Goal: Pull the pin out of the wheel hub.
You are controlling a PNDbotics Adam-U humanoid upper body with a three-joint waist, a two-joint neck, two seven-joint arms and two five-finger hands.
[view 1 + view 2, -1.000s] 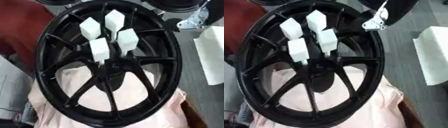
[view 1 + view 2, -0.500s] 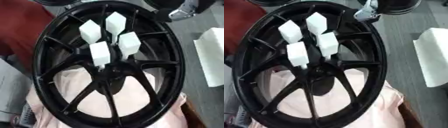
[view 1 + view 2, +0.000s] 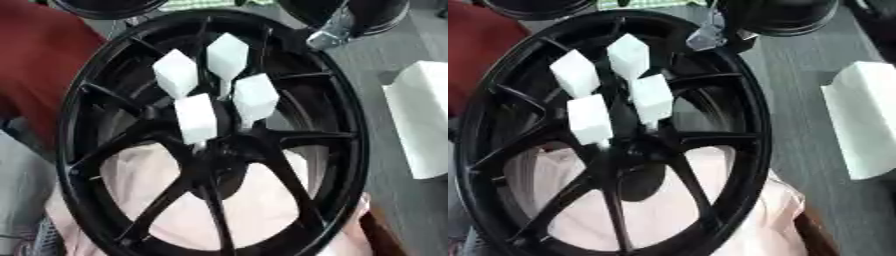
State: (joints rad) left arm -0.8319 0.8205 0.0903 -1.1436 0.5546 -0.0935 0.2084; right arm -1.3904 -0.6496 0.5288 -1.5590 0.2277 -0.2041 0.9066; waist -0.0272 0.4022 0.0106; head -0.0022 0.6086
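I see the black wheel [image 3: 210, 135] filling most of my view, lying spokes up on a pale pink cloth [image 3: 262, 200] that shows between the spokes. Four white block-headed pins [image 3: 195, 118] stand up from the hub [image 3: 214, 150] at the wheel's centre, clustered close together: one nearest me at the hub's left, one just right of it [image 3: 255, 98], and two farther back [image 3: 227, 56] and [image 3: 176, 73]. All four are seated in the hub, none lifted out.

At the top right, a silver and black part of the robot [image 3: 710, 32] hangs over the wheel's far rim; I take it for the right arm's end, but I cannot tell how its fingers stand. My left hand shows in neither view.

A white box [image 3: 864, 125] lies on the grey floor [image 3: 798, 100] to the right, apart from the wheel. Something red [image 3: 39, 60] lies along the left.
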